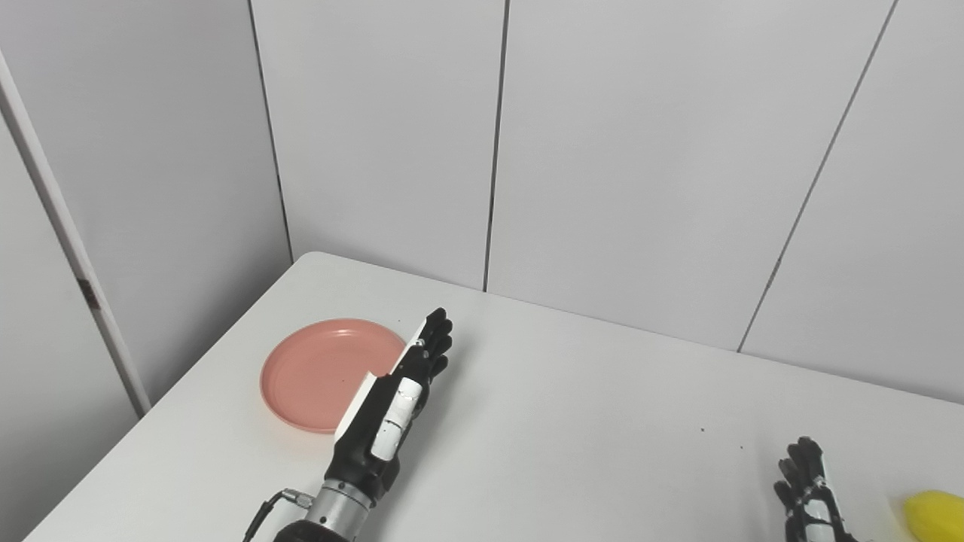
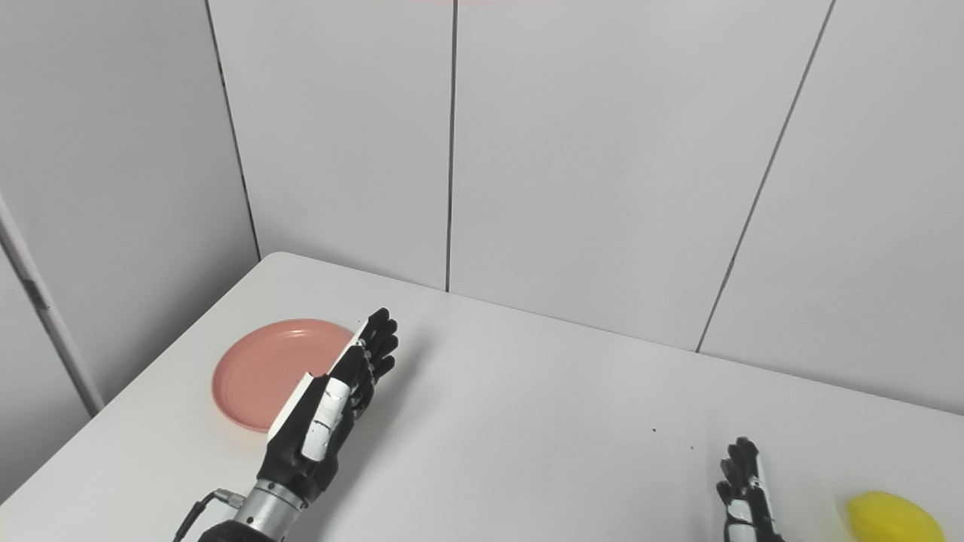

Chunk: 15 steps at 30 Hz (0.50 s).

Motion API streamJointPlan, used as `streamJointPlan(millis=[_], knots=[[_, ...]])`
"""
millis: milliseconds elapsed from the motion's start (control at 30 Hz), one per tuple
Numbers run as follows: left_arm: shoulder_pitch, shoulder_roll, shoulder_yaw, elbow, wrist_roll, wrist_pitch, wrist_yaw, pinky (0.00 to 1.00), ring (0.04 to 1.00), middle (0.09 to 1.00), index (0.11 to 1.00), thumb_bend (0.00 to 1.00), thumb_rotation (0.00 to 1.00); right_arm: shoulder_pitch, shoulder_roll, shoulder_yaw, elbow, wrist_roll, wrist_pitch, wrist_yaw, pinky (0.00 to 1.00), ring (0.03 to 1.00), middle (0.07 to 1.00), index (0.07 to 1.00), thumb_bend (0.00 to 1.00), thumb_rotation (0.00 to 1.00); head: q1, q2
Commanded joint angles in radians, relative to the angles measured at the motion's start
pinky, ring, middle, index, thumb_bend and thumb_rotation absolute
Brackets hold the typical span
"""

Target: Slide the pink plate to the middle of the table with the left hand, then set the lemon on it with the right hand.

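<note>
Plate-wise, I see the pink plate at the worktop's far-left corner, touching or just left of my left hand, fingers straight and empty, while the lemon lies just right of my open right hand

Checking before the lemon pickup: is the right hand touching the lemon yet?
Apart. The right eye view shows bare table between the right hand and the lemon.
</note>
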<state>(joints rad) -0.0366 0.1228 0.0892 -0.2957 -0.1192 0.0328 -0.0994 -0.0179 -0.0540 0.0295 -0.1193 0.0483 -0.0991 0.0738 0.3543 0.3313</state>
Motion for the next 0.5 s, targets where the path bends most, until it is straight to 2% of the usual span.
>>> streamJointPlan(millis=[0, 133, 233, 333, 467], knots=[[-0.033, 0.026, 0.029, -0.006, -0.026, -0.029, 0.003, 0.99, 0.986, 0.986, 0.986, 0.83, 1.00, -0.016, -0.002, -0.002, -0.030, 0.004, -0.003, 0.005, 1.00, 1.000, 1.000, 1.000, 0.34, 1.00, 0.013, 0.000], [-0.057, 0.059, 0.073, 0.041, -0.042, -0.062, 0.005, 0.94, 0.937, 0.939, 0.936, 0.84, 1.00, -0.020, -0.008, -0.006, -0.017, 0.020, -0.014, 0.015, 1.00, 1.000, 1.000, 1.000, 0.34, 1.00, 0.048, 0.001], [-0.078, 0.075, 0.095, 0.053, -0.039, -0.050, 0.015, 0.91, 0.903, 0.905, 0.901, 0.87, 1.00, -0.025, -0.013, -0.010, -0.009, 0.030, -0.013, 0.022, 1.00, 1.000, 1.000, 1.000, 0.37, 1.00, 0.058, 0.004], [-0.121, 0.119, 0.121, 0.068, -0.017, -0.046, 0.019, 0.89, 0.885, 0.893, 0.890, 0.85, 1.00, -0.027, -0.015, -0.013, -0.007, 0.032, -0.015, 0.023, 1.00, 1.000, 1.000, 1.000, 0.42, 1.00, 0.072, 0.007], [-0.163, 0.153, 0.153, 0.095, -0.007, -0.030, 0.039, 0.86, 0.864, 0.878, 0.883, 0.84, 1.00, -0.027, -0.014, -0.017, -0.010, 0.042, -0.007, 0.027, 1.00, 1.000, 1.000, 1.000, 0.44, 1.00, 0.072, 0.013]])
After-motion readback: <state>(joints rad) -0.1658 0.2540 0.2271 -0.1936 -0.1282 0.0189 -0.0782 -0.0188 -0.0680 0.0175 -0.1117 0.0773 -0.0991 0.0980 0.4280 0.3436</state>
